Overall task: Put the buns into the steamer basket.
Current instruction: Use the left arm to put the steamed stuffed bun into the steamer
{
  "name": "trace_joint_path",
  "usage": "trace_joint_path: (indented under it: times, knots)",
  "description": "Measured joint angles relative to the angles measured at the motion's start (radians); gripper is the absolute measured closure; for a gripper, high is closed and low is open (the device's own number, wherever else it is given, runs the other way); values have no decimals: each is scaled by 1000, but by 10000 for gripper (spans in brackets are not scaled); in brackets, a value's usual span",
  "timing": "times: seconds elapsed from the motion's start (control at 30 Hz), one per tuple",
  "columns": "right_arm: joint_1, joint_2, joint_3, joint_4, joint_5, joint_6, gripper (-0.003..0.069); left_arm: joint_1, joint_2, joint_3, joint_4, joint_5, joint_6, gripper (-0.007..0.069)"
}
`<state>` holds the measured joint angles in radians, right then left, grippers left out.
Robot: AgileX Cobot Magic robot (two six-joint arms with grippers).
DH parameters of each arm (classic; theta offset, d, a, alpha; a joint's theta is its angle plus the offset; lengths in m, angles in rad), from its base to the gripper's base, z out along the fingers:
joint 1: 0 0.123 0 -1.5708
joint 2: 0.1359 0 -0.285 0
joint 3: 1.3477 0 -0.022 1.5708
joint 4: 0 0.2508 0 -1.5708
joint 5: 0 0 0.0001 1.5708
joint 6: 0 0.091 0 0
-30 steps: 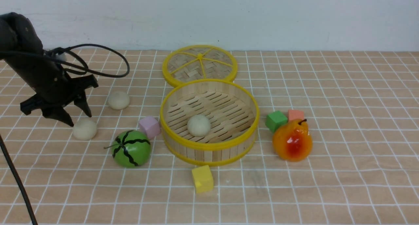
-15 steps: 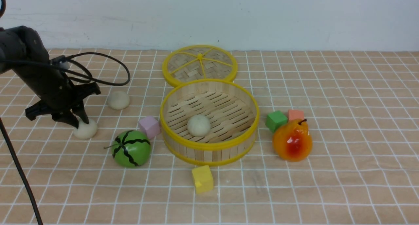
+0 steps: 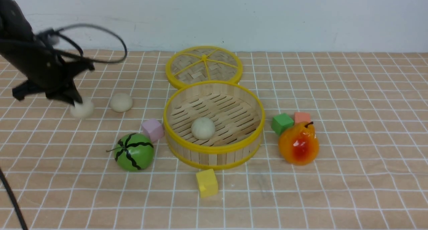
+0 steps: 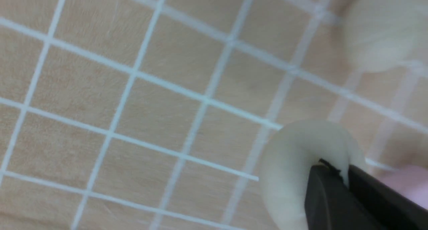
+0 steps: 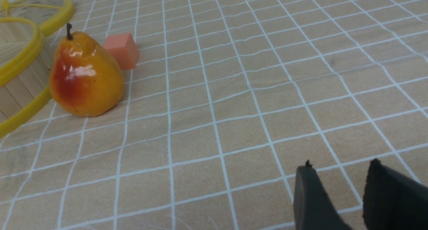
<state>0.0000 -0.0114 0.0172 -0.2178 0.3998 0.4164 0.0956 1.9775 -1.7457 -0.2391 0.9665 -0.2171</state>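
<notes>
My left gripper (image 3: pixel 76 102) is shut on an off-white bun (image 3: pixel 82 109) and holds it raised above the cloth at the far left. In the left wrist view the bun (image 4: pixel 294 169) is squeezed between the black fingers (image 4: pixel 326 196), and a second bun (image 4: pixel 381 32) lies beyond. That second bun (image 3: pixel 121 102) sits on the cloth. A third bun (image 3: pixel 203 128) lies in the round bamboo steamer basket (image 3: pixel 214 149) at the middle. My right gripper (image 5: pixel 341 168) is open and empty over bare cloth; it does not show in the front view.
A yellow-rimmed woven lid (image 3: pixel 204 68) lies behind the basket. A green watermelon toy (image 3: pixel 134 152) and a pink cube (image 3: pixel 152 129) sit left of it, a yellow cube (image 3: pixel 206 182) in front. A pear (image 3: pixel 298 143), green cube (image 3: pixel 282 123) and orange cube (image 3: pixel 302 117) sit to the right.
My left gripper came down over the near-left bun, shut on it, and has lifted it up and slightly back. The other buns and the basket have not moved.
</notes>
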Motion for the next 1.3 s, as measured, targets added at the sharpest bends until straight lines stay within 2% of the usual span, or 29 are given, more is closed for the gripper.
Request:
trace_joint_path:
  times: [0.17, 0.27, 0.37, 0.53, 0.7, 0.83, 1.07, 1.23, 1.3]
  knots:
    - [0, 0, 0, 0, 0, 0, 418, -61, -110, 0, -53, -23, 48, 622]
    - [0, 0, 0, 0, 0, 0, 418, -179, -157, -10, -64, -45, 59, 622]
    - [0, 0, 0, 0, 0, 0, 418, -256, -158, -35, -67, -58, 60, 622]
    - [0, 0, 0, 0, 0, 0, 418, -423, -98, -111, -65, -143, 81, 622]
    - [0, 0, 0, 0, 0, 0, 418, -530, 28, -167, -51, -238, 89, 622]
    - [0, 0, 0, 0, 0, 0, 418, -564, 133, -174, -45, -306, 89, 621]
    - [0, 0, 0, 0, 0, 0, 418, -584, 254, -174, -46, -318, 79, 606]
    - [0, 0, 0, 0, 0, 0, 418, -586, 279, -177, -45, -320, 63, 554]
    - [0, 0, 0, 0, 0, 0, 418, -587, 279, -188, -45, -312, 63, 501]
